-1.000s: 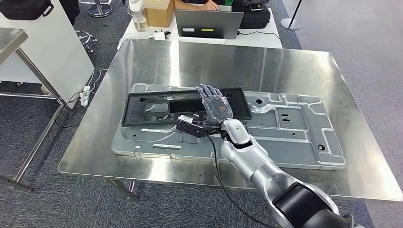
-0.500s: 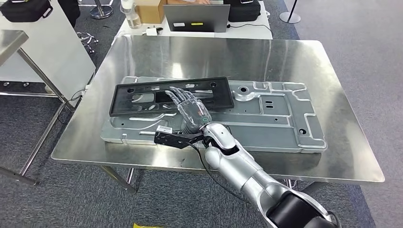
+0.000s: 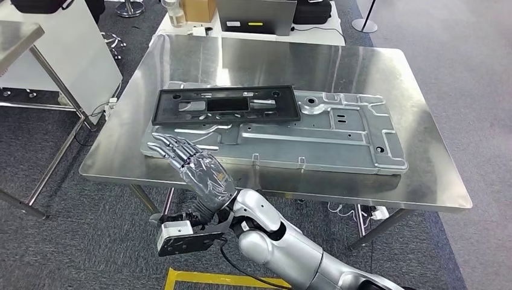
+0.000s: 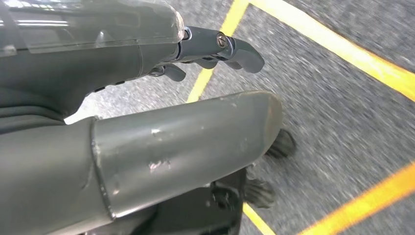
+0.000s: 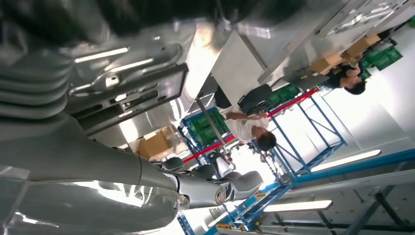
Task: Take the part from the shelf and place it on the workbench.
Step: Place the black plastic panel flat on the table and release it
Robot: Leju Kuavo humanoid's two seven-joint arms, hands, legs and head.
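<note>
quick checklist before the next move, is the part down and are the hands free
1. Black frame on the workbench: ok, it lies flat, partly over the grey metal panel.
2. Right hand off the frame: ok, it is at the near table edge, fingers spread.
3. Right hand holds nothing: ok.
4. Left hand holds nothing: ok, nothing in it; it hangs over the floor.
5. Frame seated in the panel's features: cannot tell.

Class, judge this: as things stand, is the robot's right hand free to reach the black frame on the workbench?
Probably yes: the right hand is open at the table's near edge, and nothing stands between it and the black frame.
</note>
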